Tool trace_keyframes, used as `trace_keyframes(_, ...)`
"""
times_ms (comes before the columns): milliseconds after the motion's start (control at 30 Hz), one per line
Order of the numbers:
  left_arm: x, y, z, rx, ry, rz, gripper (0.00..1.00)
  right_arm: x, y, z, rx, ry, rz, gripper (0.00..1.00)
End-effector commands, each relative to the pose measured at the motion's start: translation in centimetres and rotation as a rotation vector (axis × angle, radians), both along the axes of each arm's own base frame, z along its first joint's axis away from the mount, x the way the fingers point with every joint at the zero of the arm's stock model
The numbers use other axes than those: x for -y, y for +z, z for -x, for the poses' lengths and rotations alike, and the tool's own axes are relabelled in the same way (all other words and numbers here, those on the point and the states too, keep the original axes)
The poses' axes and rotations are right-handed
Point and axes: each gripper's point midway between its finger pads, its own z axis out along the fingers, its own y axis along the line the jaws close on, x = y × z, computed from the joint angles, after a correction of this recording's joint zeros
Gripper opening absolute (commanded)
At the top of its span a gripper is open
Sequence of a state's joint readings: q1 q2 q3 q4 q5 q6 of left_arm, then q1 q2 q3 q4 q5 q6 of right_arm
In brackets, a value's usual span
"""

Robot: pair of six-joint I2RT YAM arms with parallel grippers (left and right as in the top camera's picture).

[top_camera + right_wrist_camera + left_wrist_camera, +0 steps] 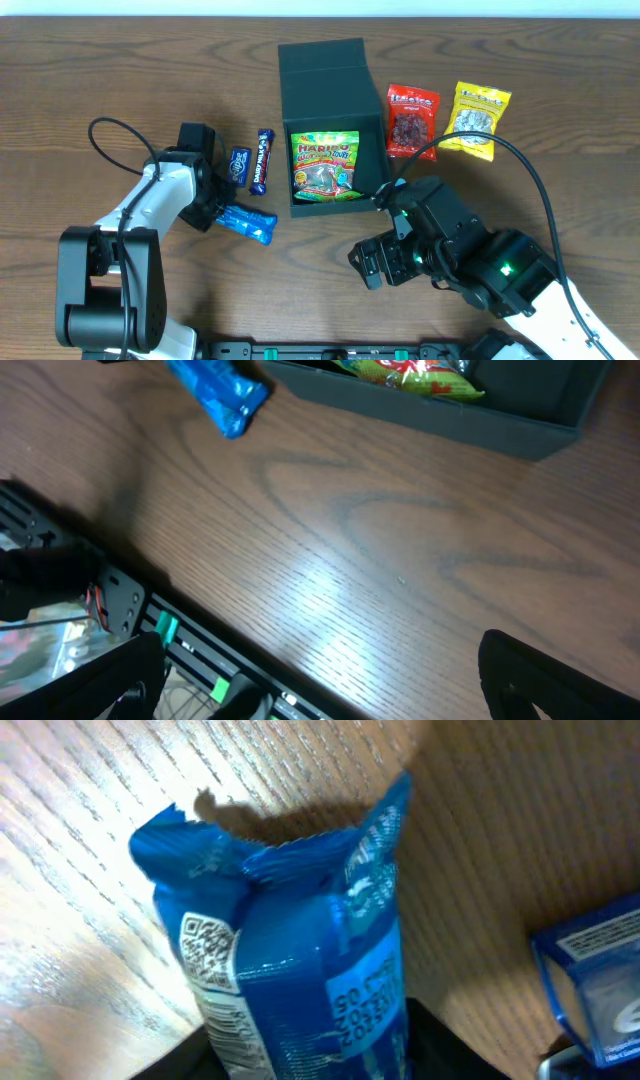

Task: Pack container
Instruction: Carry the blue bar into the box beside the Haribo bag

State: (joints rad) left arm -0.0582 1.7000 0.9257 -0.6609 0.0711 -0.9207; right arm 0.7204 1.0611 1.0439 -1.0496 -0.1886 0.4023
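Observation:
The dark teal-green container stands open at the table's middle, its lid raised at the back. A green Haribo packet lies inside. My left gripper is shut on one end of a bright blue snack packet, left of the container. In the left wrist view the packet fills the frame between my dark fingers. My right gripper is open and empty, high over the table in front of the container's right corner. Its wrist view shows the container's front wall and the blue packet.
A small blue packet and a dark blue chocolate bar lie left of the container. A red packet and a yellow packet lie to its right. The table's front edge with a black rail is near my right gripper.

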Motion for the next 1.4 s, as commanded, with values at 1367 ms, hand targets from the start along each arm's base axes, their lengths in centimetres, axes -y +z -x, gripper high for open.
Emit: trace_keyframes(1367,21.0,16.4,-6.8,0.805,-0.887,0.111,0.06,6.7,9.5,0.6,0.391,-0.153,-0.153,0.99)
